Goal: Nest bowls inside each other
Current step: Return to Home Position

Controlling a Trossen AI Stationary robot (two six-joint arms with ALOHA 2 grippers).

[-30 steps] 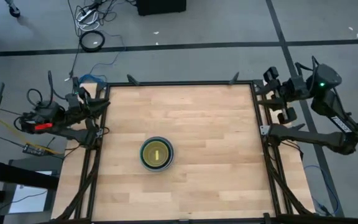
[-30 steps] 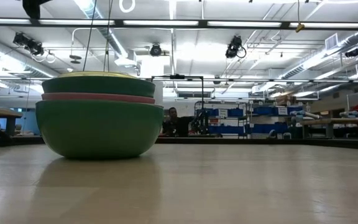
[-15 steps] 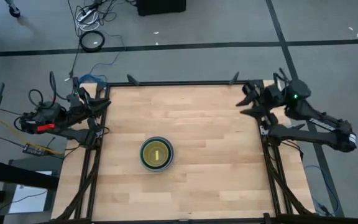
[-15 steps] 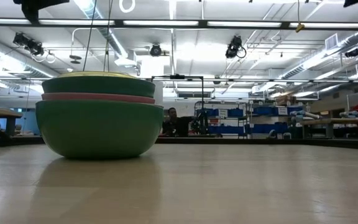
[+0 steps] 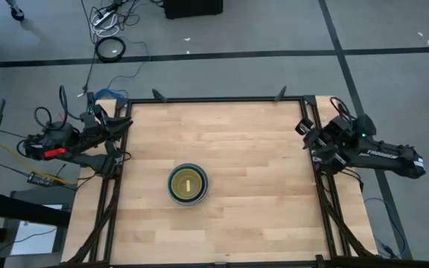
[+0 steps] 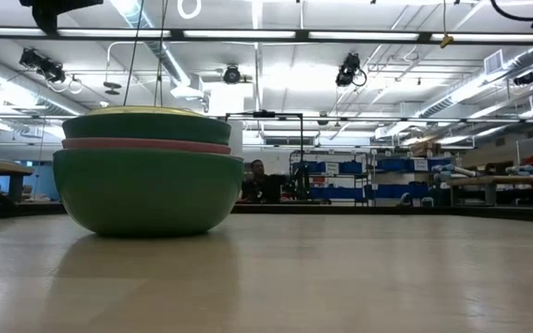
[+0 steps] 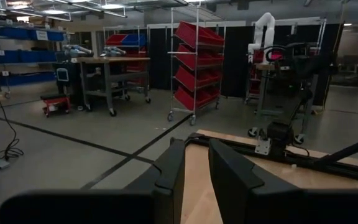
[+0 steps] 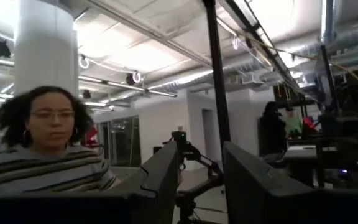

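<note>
The bowls (image 5: 188,184) stand nested in one stack a little left of the table's middle, with a yellow one innermost. In the low view the sage green outer bowl (image 6: 144,190) rests on its base on the wood, with a pink rim (image 6: 146,144) and a green bowl above it. My left gripper (image 5: 122,140) waits at the table's left edge, open, with nothing between its fingers (image 7: 166,180). My right gripper (image 5: 307,139) is at the table's right edge, far from the stack, open and empty in the right wrist view (image 8: 201,180).
A black frame rail (image 5: 214,99) runs round the wooden table top (image 5: 252,164). Bare wood lies between the stack and both arms. A person in a striped top (image 8: 48,162) shows beyond the table in the right wrist view.
My right gripper has sunk and turned, swinging in over the table's far right corner and then drawing back to the right edge, a little toward the near side. The bowls have stayed where they were.
</note>
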